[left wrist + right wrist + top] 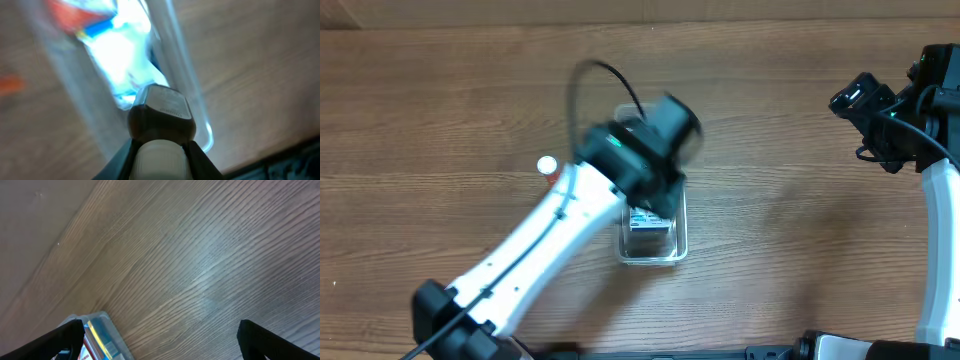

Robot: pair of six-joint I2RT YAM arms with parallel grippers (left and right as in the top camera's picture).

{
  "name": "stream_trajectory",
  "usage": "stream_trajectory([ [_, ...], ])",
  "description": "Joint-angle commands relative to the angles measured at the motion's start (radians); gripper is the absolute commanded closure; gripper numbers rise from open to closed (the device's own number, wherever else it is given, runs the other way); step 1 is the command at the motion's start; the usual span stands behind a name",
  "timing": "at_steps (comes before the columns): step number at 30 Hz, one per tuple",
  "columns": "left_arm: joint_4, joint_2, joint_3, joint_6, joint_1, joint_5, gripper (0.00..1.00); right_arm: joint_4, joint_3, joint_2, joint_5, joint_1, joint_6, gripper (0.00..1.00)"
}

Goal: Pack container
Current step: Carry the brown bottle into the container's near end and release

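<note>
Far left on the brown wood-grain bench lies a small white round-capped item with a touch of orange just beside it. It is outside the bin and too small to identify, and I take it for one of the things waiting to be packed.

The white left arm reaches in from the lower left. The left gripper has its jaws closed on a small dark brown bottle with a white cap, body pointing forward. In the blurred left wrist view the bottle hangs over the clear, long, round-cornered plastic container, which sits at the middle of the bench. Whether the bottle touches the container cannot be told.

Inside the container there is already at least one white and blue packet, with some red showing next to it in the left wrist view.

At the far right, the right gripper hovers above bare bench with its jaws spread wide and nothing between them, well apart from the container.

As a judgement, packing is partly done. The bottle has yet to be released into the container, and the white-capped item on the left remains to be fetched.
</note>
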Motion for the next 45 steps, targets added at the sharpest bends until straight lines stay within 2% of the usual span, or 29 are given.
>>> stream_trajectory([
  [1, 0.044, -0.014, -0.074, -0.111, -0.095, -0.013, 0.80, 0.005, 0.007, 0.001, -0.009, -0.003, 0.004, 0.00],
  [5, 0.076, -0.014, -0.117, -0.130, -0.133, -0.023, 0.79, 0.005, 0.007, 0.001, -0.009, -0.003, 0.004, 0.00],
  [16, 0.154, -0.014, -0.240, -0.140, -0.134, -0.036, 0.75, 0.005, 0.007, 0.001, -0.009, -0.003, 0.004, 0.00],
  [25, 0.315, -0.010, -0.351, -0.059, -0.134, -0.048, 0.68, 0.005, 0.007, 0.001, -0.009, -0.003, 0.004, 0.00],
  [28, 0.322, -0.005, -0.351, -0.027, -0.134, -0.048, 0.62, 0.005, 0.007, 0.001, -0.009, -0.003, 0.004, 0.00],
  [30, 0.323, -0.005, -0.350, -0.005, -0.134, -0.048, 0.39, 0.005, 0.007, 0.001, -0.009, -0.003, 0.004, 0.00],
  [32, 0.319, -0.005, -0.342, 0.008, -0.133, -0.047, 0.34, 0.005, 0.007, 0.001, -0.009, -0.003, 0.004, 0.00],
  [36, 0.251, -0.005, -0.265, 0.024, -0.132, -0.047, 0.27, 0.005, 0.007, 0.001, -0.009, -0.003, 0.004, 0.00],
  [41, 0.012, -0.006, 0.013, 0.055, -0.105, -0.071, 0.27, 0.005, 0.007, 0.001, -0.009, -0.003, 0.004, 0.00],
  [43, -0.094, -0.006, 0.141, 0.054, -0.077, -0.143, 0.25, 0.005, 0.007, 0.001, -0.009, -0.003, 0.004, 0.00],
  [45, -0.198, -0.008, 0.268, 0.053, -0.017, -0.244, 0.15, 0.005, 0.007, 0.001, -0.009, -0.003, 0.004, 0.00],
])
